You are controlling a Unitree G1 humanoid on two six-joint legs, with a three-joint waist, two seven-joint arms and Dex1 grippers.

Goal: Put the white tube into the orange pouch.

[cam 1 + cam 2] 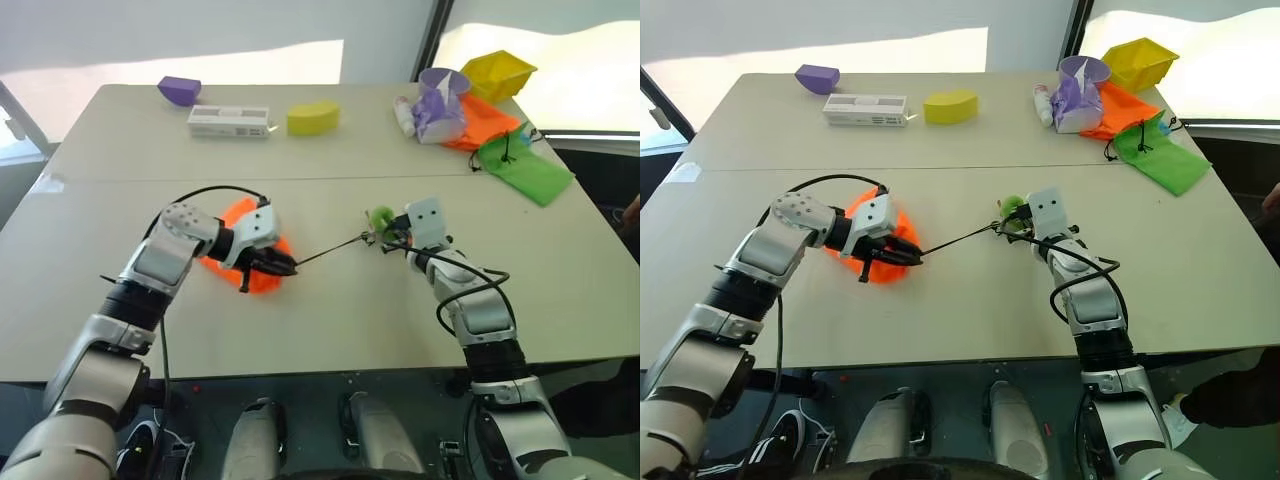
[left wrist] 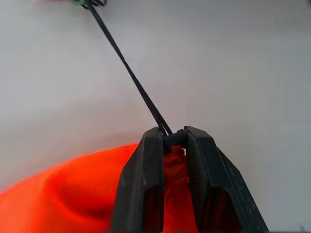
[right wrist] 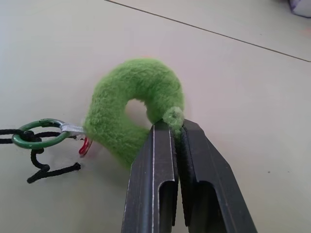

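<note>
The orange pouch (image 1: 262,279) lies bunched on the table's left half. My left gripper (image 2: 173,137) is shut on its gathered mouth, where the black cord (image 2: 131,77) comes out. The cord runs taut across the table to a small green ring (image 3: 39,133). A clip joins that ring to a fuzzy green loop (image 3: 138,104). My right gripper (image 3: 175,127) is shut on this loop, just above the table near its middle (image 1: 392,228). The white tube is at the back right.
Along the far edge stand a purple block (image 1: 179,89), a white box (image 1: 229,121) and a yellow block (image 1: 313,117). At the back right are the white tube (image 1: 404,113), a purple cup (image 1: 440,100), a yellow bin (image 1: 498,72), another orange pouch (image 1: 485,122) and a green pouch (image 1: 525,165).
</note>
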